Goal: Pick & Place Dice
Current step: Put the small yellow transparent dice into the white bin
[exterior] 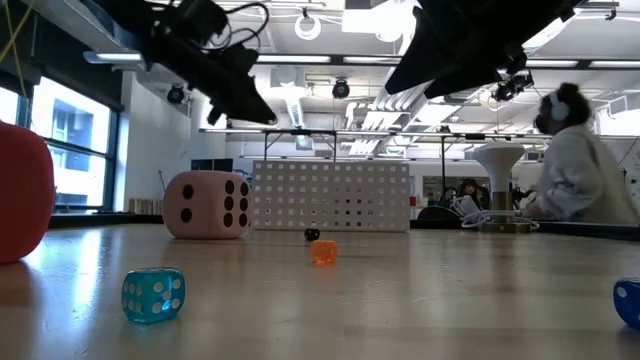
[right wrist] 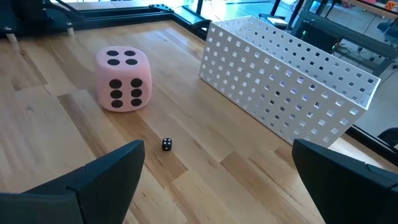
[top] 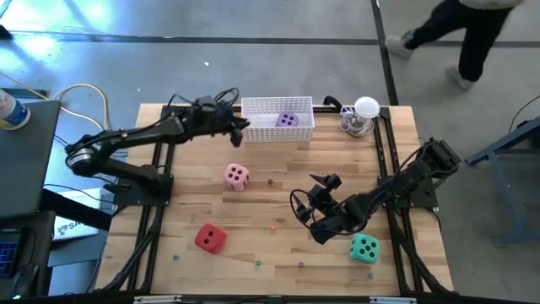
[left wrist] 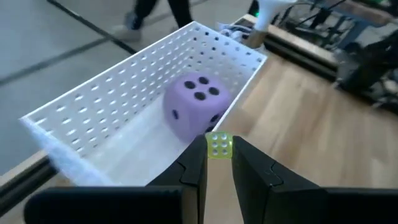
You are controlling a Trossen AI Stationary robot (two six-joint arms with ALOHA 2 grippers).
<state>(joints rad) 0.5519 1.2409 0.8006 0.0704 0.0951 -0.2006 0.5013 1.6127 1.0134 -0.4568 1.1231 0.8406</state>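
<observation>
The left gripper (left wrist: 219, 163), pinching a small yellow die (left wrist: 219, 145), hovers over the white basket (top: 253, 108) where the purple die (top: 288, 120) lies, so release likely comes next, while the right gripper (top: 316, 207) waits open near the teal die (top: 364, 247).

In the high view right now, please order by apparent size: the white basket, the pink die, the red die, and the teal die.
1. White basket, clearly the largest.
2. Red die, teal die and pink die: they look about alike, so I do not rank them.
</observation>
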